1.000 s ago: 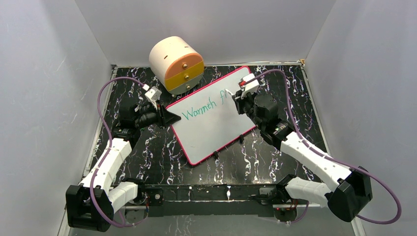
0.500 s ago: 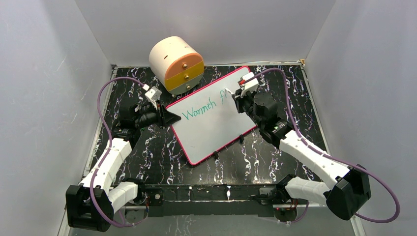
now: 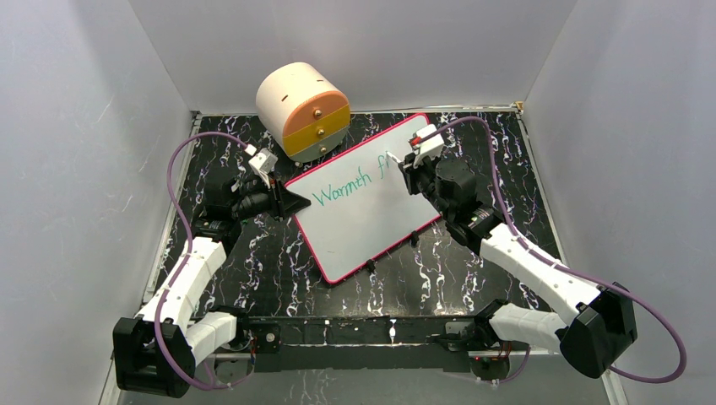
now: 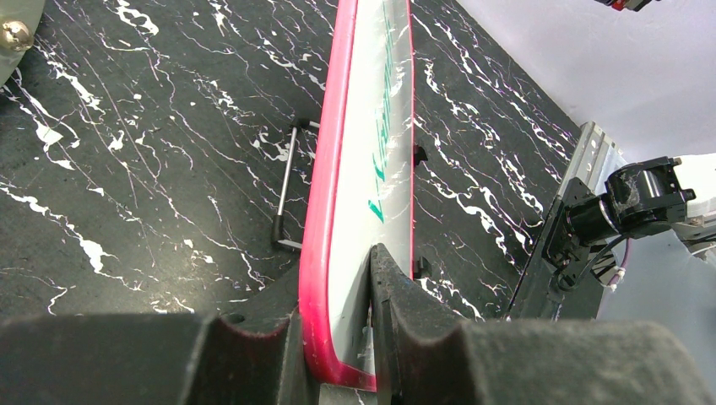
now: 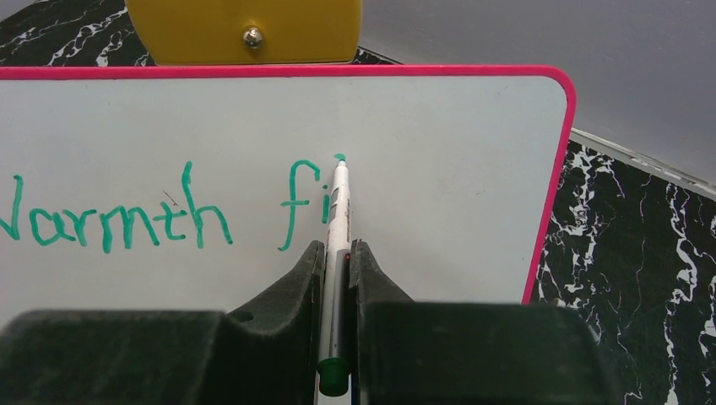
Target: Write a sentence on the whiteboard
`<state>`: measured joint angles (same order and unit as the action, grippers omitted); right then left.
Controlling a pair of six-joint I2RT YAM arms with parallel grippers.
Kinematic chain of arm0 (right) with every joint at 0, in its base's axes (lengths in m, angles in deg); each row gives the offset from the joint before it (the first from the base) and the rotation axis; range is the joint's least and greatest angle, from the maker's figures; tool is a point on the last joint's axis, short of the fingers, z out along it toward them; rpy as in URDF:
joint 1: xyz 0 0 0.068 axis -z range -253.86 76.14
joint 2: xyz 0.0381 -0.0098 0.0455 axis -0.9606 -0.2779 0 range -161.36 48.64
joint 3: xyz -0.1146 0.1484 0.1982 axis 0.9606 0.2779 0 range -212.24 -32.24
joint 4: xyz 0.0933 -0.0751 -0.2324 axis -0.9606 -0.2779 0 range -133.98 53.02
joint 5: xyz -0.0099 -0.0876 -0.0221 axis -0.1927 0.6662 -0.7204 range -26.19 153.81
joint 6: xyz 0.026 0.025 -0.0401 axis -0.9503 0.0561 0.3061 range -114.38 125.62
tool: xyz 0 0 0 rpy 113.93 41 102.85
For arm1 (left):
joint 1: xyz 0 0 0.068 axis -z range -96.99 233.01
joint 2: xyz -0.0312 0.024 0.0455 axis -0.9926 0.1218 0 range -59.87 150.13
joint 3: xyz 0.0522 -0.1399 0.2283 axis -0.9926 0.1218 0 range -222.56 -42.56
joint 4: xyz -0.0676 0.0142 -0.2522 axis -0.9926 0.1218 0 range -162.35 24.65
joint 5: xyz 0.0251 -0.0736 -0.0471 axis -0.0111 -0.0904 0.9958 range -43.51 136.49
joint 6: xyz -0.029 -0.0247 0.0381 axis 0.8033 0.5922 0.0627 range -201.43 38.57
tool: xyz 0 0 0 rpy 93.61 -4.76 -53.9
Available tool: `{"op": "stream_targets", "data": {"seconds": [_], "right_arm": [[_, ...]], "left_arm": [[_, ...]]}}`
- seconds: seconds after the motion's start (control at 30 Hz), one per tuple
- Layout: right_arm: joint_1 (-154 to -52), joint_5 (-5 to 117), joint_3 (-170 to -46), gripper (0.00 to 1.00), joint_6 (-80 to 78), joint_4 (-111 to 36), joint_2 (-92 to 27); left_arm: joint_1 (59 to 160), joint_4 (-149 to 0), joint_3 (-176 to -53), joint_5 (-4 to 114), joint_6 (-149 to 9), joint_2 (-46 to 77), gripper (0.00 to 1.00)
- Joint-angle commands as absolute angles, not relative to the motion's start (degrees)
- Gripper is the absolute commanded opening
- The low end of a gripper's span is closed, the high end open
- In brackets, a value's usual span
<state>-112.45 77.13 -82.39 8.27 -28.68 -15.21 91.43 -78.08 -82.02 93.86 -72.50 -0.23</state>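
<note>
The sentence (image 5: 118,226) reads "Warmth fi" on the whiteboard (image 3: 363,224). The right fingers (image 5: 371,278) clench a marker (image 5: 339,211); its tip appears to touch the whiteboard above the "i". The left fingers (image 4: 397,304) clamp the whiteboard's left corner above the tabletop (image 3: 439,270).

Black counter (image 3: 270,270) with thin white streaks all over, like stone. Plain pale grey walls (image 3: 380,51) close around on three sides. Thin shiny strip (image 3: 473,108) along the far edge. Soft, even light.

Sentence (image 5: 187,211) in green ink on whiteboard (image 5: 456,169): "Warmth fi". Small print on pen (image 5: 339,211) barrel unreadable.
</note>
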Motion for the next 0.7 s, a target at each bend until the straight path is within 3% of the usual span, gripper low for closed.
{"op": "stream_targets", "data": {"seconds": [0.0, 0.67], "right_arm": [[-112.16, 76.20, -83.47, 0.00, 7.05, -29.34, -15.44], [-112.15, 76.20, -80.98, 0.00, 6.06, -31.94, -13.28]], "left_arm": [[93.02, -68.35, -78.90, 86.66, -83.41, 2.39, 0.00], [93.00, -68.39, -78.90, 86.63, -83.41, 2.62, 0.00]]}}
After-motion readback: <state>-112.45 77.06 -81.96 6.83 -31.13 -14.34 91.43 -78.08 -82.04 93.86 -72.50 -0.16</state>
